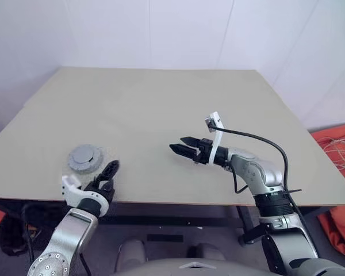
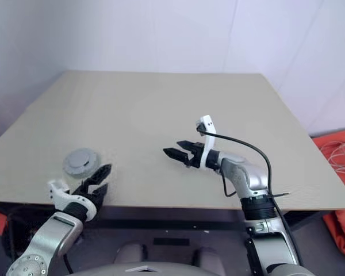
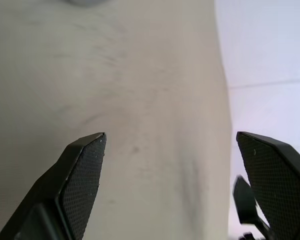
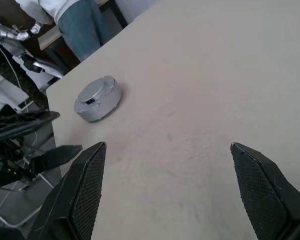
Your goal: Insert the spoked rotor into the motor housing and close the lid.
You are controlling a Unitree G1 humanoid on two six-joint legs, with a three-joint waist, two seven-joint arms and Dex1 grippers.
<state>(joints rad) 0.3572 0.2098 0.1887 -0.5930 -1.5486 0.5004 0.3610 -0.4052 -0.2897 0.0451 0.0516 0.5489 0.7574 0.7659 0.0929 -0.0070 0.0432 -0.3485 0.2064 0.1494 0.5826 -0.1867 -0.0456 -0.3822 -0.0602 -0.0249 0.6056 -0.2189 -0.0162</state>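
White walls stand behind a broad beige table [image 1: 161,115], whose bare top carries one round grey object near its front left corner: the motor housing [image 1: 84,158], seemingly with the lid on it, a flat grey top with a small dark mark. One assembled unit is all I can count; whether the spoked rotor sits inside is hidden.

Low at the front edge just beside the housing, the left gripper [image 1: 108,175] points forward and slightly down over the table, its two black fingers spread wide and holding nothing. It is near the housing but not touching it. Reaching in from the right, the right gripper [image 1: 181,146] hovers above the middle of the table, pointing left toward the housing, fingers apart and empty, well apart from it.

A person's legs [image 4: 77,30] stand past the table's far corner in the right wrist view, cut off above.
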